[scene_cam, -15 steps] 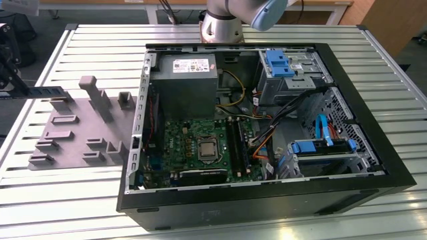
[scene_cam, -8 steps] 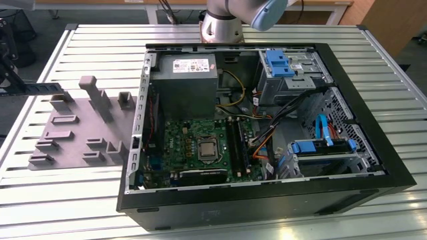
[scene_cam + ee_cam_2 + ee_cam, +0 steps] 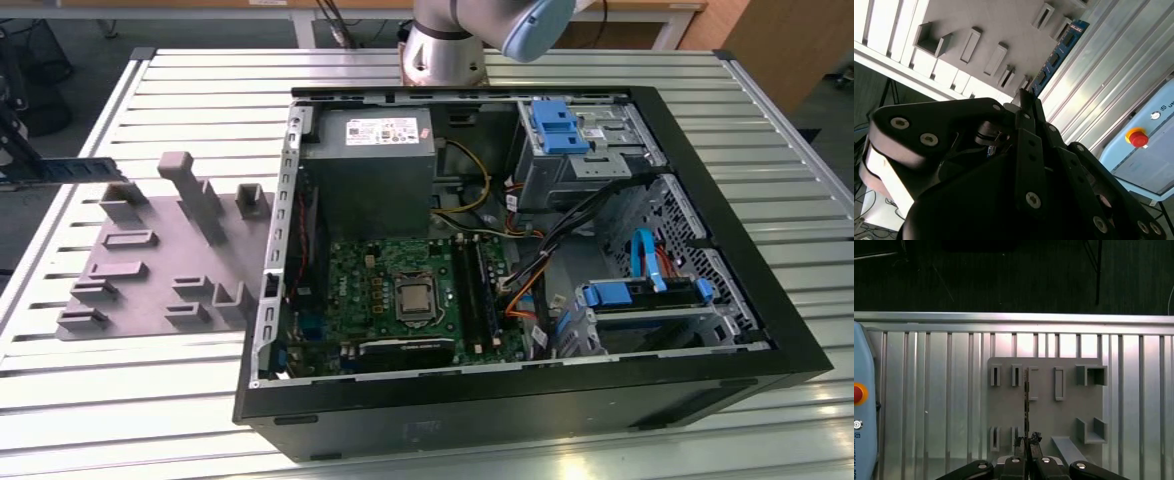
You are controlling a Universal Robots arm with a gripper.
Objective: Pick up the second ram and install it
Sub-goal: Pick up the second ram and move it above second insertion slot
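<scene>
The gripper [image 3: 1027, 440] held the second ram [image 3: 1026, 400] by one end (above the grey fixture [image 3: 1049, 420]), so the long overhang could pivot or slip loose.

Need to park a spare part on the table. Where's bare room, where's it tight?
Free: table slats in front of the grey fixture, and the strip beyond it toward the far edge. Tight: inside the computer case, and above the fixture, where the hand grips the second ram.
</scene>
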